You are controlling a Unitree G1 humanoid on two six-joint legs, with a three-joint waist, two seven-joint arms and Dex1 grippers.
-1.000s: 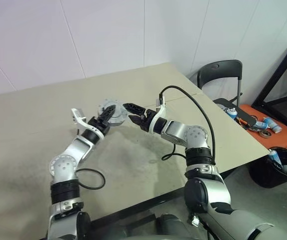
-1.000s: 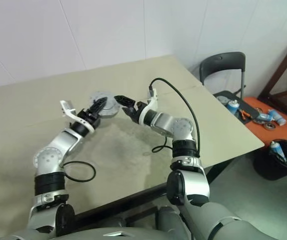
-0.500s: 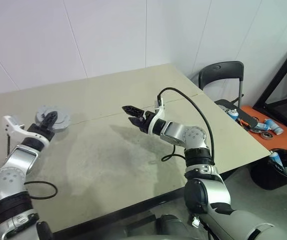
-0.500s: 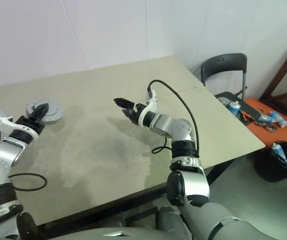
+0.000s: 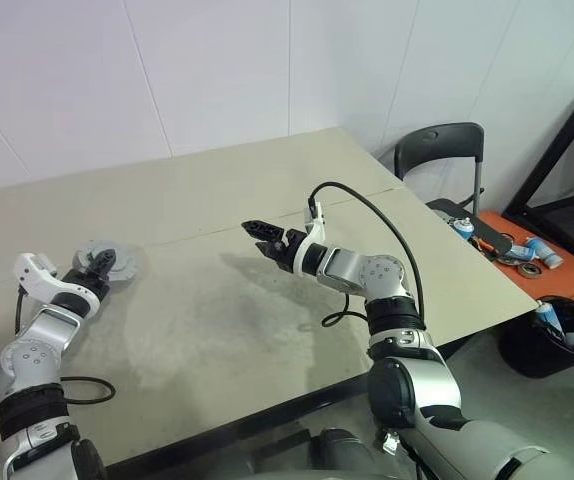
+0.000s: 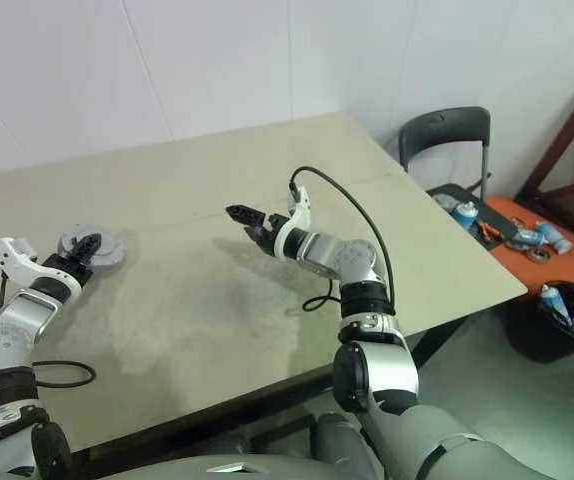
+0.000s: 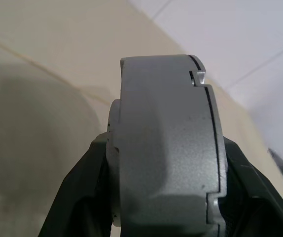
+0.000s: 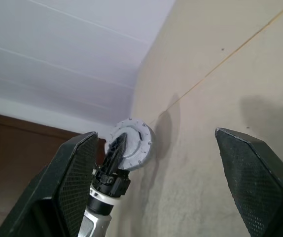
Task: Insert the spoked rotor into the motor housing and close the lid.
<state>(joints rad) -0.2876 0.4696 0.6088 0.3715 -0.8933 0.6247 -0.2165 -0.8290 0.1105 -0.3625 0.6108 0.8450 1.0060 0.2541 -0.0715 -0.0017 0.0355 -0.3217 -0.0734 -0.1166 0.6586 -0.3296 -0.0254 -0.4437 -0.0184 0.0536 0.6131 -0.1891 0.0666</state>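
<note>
**Closed motor being carried to the table's left side**

A beige table is standing before white wall panels. The round, silver-grey metal motor housing, its light grey lid seemingly already seated, is sitting clamped edge-on between the left gripper's black fingers, low over the tabletop's left side. The right gripper is hanging well apart to its right, fingers spread wide and holding nothing, so the left arm is clearly the nearer. The spoked rotor is presumably inside. No readable writing is showing.

A beige table is standing by a white wall, with a black cable hanging in a loop from the left arm.
</note>
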